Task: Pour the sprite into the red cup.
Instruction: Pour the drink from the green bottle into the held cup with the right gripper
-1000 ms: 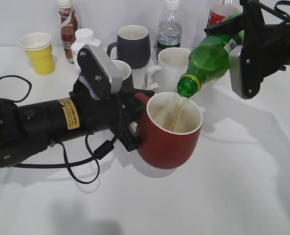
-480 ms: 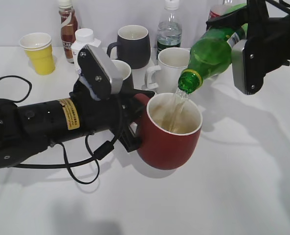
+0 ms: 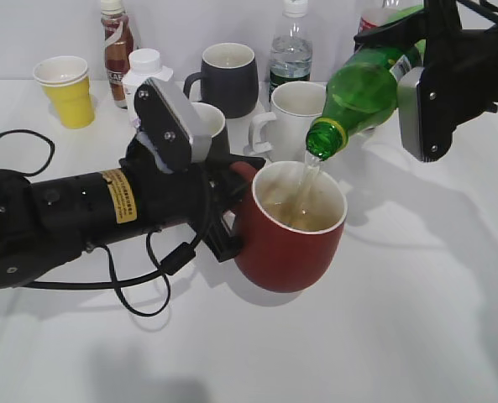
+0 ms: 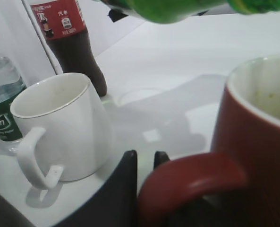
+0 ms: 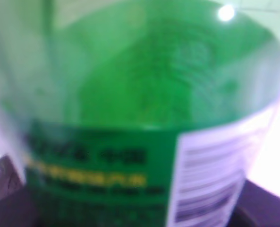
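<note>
The red cup (image 3: 286, 239) is held above the table's middle, and liquid lies in its off-white inside. My left gripper (image 3: 232, 201) is shut on its handle (image 4: 191, 182), with the black fingertips (image 4: 144, 158) beside it. My right gripper (image 3: 416, 75) is shut on the sprite (image 3: 362, 88), which is tilted with its open mouth (image 3: 317, 149) just above the cup's rim. A thin stream runs from the mouth into the cup. The right wrist view is filled by the blurred green bottle and its label (image 5: 97, 175). The bottle's underside shows at the top of the left wrist view (image 4: 173, 9).
A white mug (image 3: 295, 113) (image 4: 64, 125), a black mug (image 3: 228, 80), a water bottle (image 3: 290, 46) (image 4: 3, 99) and a cola bottle (image 4: 66, 42) stand behind the cup. A yellow paper cup (image 3: 66, 91), a brown bottle (image 3: 116, 46) and a white jar (image 3: 144, 71) stand far left.
The sprite has risen slightly and tilted a bit more. The stream keeps running and the liquid in the red cup is higher. The left arm has not moved.
</note>
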You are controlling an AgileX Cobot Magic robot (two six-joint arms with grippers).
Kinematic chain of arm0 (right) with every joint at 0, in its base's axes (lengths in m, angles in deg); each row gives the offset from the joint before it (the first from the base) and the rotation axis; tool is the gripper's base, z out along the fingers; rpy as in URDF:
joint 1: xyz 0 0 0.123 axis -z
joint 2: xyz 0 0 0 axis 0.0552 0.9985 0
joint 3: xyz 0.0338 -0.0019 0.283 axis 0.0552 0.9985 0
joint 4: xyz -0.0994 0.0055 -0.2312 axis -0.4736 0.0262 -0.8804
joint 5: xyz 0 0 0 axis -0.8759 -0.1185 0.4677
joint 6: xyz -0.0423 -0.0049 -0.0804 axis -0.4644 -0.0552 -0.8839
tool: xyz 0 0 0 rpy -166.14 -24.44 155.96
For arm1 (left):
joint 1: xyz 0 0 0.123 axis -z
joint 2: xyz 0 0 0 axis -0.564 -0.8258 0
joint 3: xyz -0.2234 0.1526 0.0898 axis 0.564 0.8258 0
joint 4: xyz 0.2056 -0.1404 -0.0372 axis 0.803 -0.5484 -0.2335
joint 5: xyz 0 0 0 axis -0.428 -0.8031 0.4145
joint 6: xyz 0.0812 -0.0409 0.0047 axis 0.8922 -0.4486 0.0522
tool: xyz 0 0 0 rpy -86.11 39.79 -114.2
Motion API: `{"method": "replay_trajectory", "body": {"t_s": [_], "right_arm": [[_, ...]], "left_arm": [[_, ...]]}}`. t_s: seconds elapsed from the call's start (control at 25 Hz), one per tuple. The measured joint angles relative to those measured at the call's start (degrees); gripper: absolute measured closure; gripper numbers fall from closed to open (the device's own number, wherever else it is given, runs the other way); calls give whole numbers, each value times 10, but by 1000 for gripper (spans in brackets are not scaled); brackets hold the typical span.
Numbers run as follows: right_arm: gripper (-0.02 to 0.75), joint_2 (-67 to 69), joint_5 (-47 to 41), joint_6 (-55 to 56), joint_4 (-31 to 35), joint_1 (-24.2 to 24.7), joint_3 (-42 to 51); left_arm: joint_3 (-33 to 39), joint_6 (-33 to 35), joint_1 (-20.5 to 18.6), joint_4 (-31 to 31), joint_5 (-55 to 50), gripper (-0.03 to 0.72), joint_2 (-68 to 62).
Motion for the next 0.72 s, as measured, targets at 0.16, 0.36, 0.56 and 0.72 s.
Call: {"method": "replay_trajectory", "body": {"t_s": [0.16, 0.36, 0.56, 0.72], "right_arm": [[320, 0, 0, 0, 0, 0, 0], [321, 0, 0, 0, 0, 0, 0], [321, 0, -1, 0, 1, 0, 0], [321, -1, -3, 1, 1, 0, 0]], "left_arm": [[0, 0, 0, 0, 0, 611, 0], [0, 0, 0, 0, 0, 611, 0], [0, 0, 0, 0, -1, 611, 0], [0, 0, 0, 0, -4, 611, 0]]}}
